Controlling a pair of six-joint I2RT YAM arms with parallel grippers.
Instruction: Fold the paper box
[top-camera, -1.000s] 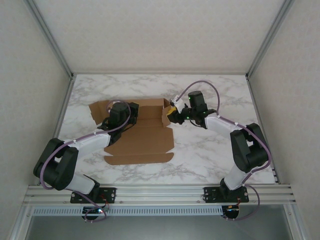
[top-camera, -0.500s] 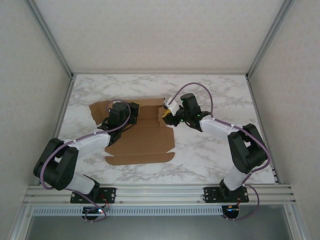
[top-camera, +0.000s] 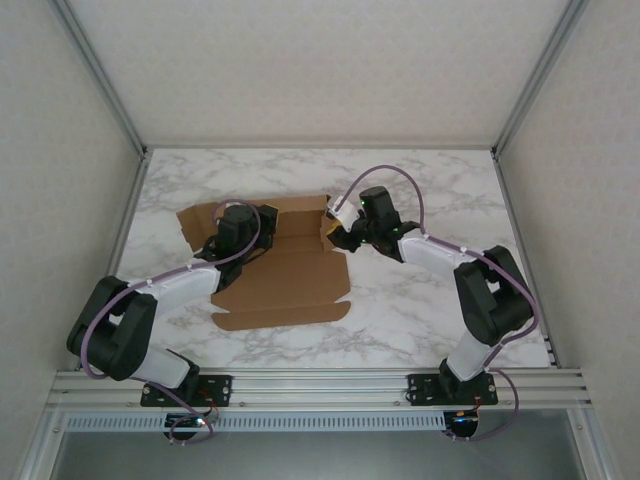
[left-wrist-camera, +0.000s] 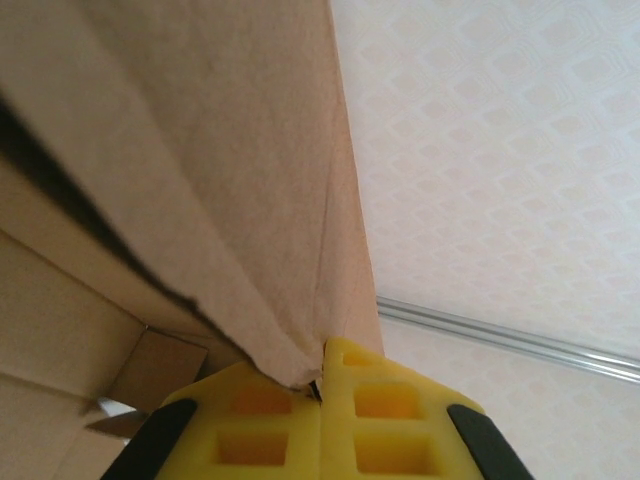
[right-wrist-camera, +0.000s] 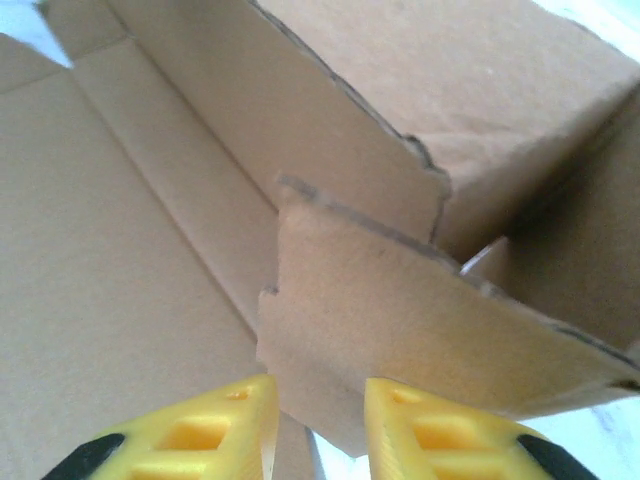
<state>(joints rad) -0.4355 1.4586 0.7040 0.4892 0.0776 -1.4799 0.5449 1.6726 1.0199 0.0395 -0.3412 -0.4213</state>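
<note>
Axis of paper box (top-camera: 290, 285) runs L-R, big flap nearside.

Open table (top-camera: 430, 300) lies right of the paper box (top-camera: 290, 280)

A white marble-patterned table (top-camera: 420, 300) carries the brown paper box (top-camera: 290, 282), lying left of centre.

Nothing legible appears in any view: no words, labels, brand marks, numbers or signs. The paper box (top-camera: 285, 280) shows only bare brown cardboard from above and in both wrist views. The marble-patterned table (top-camera: 420, 315) has veining on it but no writing.
</note>
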